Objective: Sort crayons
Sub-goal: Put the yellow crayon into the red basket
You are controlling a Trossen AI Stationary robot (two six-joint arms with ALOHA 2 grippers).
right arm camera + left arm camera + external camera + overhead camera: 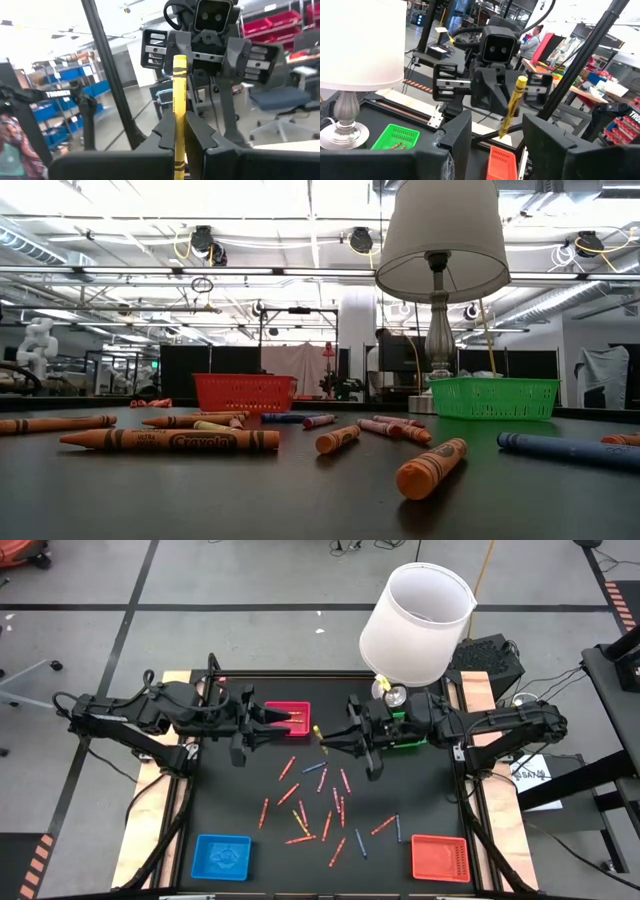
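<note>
Both arms are raised above the black surface [230,810], facing each other over its far half. The right gripper [328,737] has its fingers [200,135] pressed fully together on a yellow crayon [179,115], which stands upright between them, its upper end rising well clear of the fingertips. In the left wrist view the same yellow crayon [512,106] appears tilted, pinched in the right arm's fingers straight ahead of the left arm's own.

The left gripper [290,720] has its fingers [457,137] spread apart with nothing between them. The yellow crayon sits just beyond their tips, not touching either one. A red tray [287,716] lies under and behind these fingers.

Most of the remaining crayons [320,802] lie loose on the surface, below and well clear of both sets of fingers, scattered in red, orange, pink, yellow and blue. From the low view an orange crayon [170,440] lies nearest, with a blue crayon [565,448] off to the side.

A green tray [405,745] sits beneath the right arm's wrist, beside a table lamp [415,625] with a white shade. A blue tray [221,855] and a second red tray [440,857] rest at the near corners, far from either set of fingers.
</note>
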